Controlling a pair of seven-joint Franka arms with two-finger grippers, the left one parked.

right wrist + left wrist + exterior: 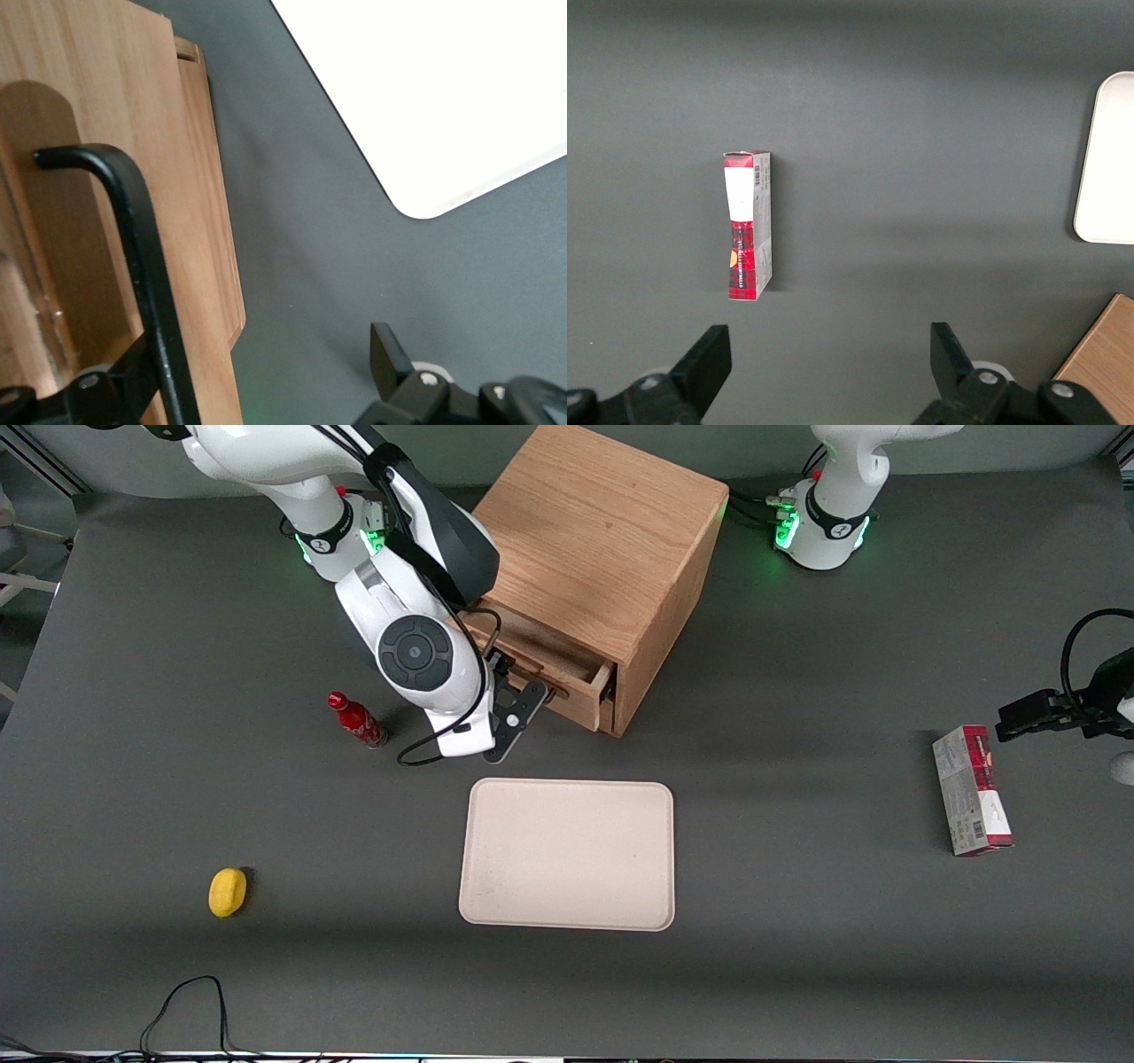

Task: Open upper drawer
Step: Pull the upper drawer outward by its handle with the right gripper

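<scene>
The wooden cabinet (pixel 602 540) stands at the back of the table. Its upper drawer (pixel 571 682) is pulled partway out, and the shallow tray body shows under the cabinet top. My right gripper (pixel 523 707) is at the drawer front, well above the table. In the right wrist view the black bar handle (pixel 146 266) runs across the oak drawer front (pixel 89 133). The gripper (pixel 257 376) is open: one finger (pixel 115 385) sits between the handle and the drawer front, the other (pixel 388 352) is out over the grey table. The lower drawer is hidden.
A beige tray (pixel 567 855) lies nearer the front camera than the cabinet; it also shows in the right wrist view (pixel 443 88). A red bottle (pixel 356 720) stands beside my arm. A yellow object (pixel 228 891) lies near the front edge. A red-and-white box (pixel 970 790) lies toward the parked arm's end.
</scene>
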